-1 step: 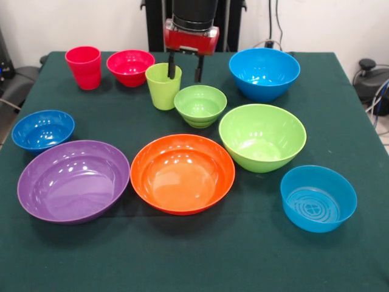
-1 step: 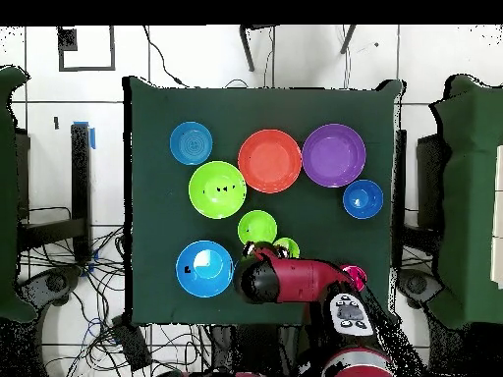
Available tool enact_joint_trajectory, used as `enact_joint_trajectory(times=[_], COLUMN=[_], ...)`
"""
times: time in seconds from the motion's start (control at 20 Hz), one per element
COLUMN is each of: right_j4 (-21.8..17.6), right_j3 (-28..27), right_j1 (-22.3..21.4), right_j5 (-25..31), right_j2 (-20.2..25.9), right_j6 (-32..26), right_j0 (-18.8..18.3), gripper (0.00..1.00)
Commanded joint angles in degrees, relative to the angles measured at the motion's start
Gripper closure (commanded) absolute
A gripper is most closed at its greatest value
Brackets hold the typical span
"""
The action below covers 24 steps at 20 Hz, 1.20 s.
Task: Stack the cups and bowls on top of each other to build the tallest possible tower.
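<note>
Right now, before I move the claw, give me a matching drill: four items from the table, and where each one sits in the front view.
Items:
1. red cup
2. purple bowl
3. lime-green cup
4. orange bowl

Places:
A. just under the claw
B. near middle
C. far left corner
D. near left

Pairs: 1-C, 2-D, 3-A, 4-B

front: low, across table | overhead: high, straight down | shared: tabletop
</note>
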Motion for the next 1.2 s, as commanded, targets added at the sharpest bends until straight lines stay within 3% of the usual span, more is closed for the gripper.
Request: enact_joint_trajectory(times=[0.05,0.1,0.15,0.65,1.2], right_j4=[-2.5,-2.2,-1.9,0.5,5.8], right_j3=[0.4,0.1,-0.1,-3.6,-7.6], right_j1=[2.1,2.1,2.1,-3.0,-11.9], right_j5=[-2.0,-2.1,-2.3,9.7,28.6], right_j2=[4.8,4.3,3.7,3.8,5.9], right_j6=[4.2,4.6,5.0,1.6,0.6], right_j0=[0.2,0.5,0.9,3.2,4.2], gripper=[0.00,0.00,1.00,1.00,1.00])
